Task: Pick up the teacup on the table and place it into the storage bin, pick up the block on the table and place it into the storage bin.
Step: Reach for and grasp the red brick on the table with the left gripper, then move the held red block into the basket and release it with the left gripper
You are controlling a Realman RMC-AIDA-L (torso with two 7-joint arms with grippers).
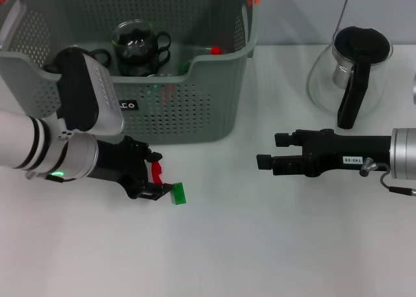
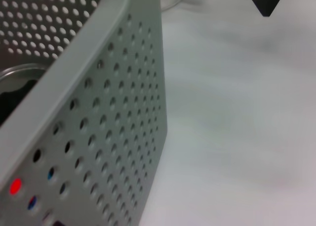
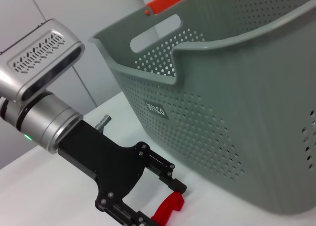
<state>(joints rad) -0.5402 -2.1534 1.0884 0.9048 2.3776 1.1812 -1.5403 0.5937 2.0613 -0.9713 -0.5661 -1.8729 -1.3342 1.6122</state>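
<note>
Bin [image 1: 195, 108] at rear left of surface [image 1: 260, 245]; teacup [image 1: 135, 45] already inside it. Left arm reaches in low, just in front of bin; left pincer [image 1: 159, 183] points sideways away from arm, jaws spread, red block between them. Block [image 1: 178, 193], green, lies on surface at pincer tip, in front of bin, not gripped. Right arm level, well right of bin; right pincer [image 1: 273, 151] parted, empty, pointing toward bin. Glass pot [image 1: 351, 69] right of bin.
</note>
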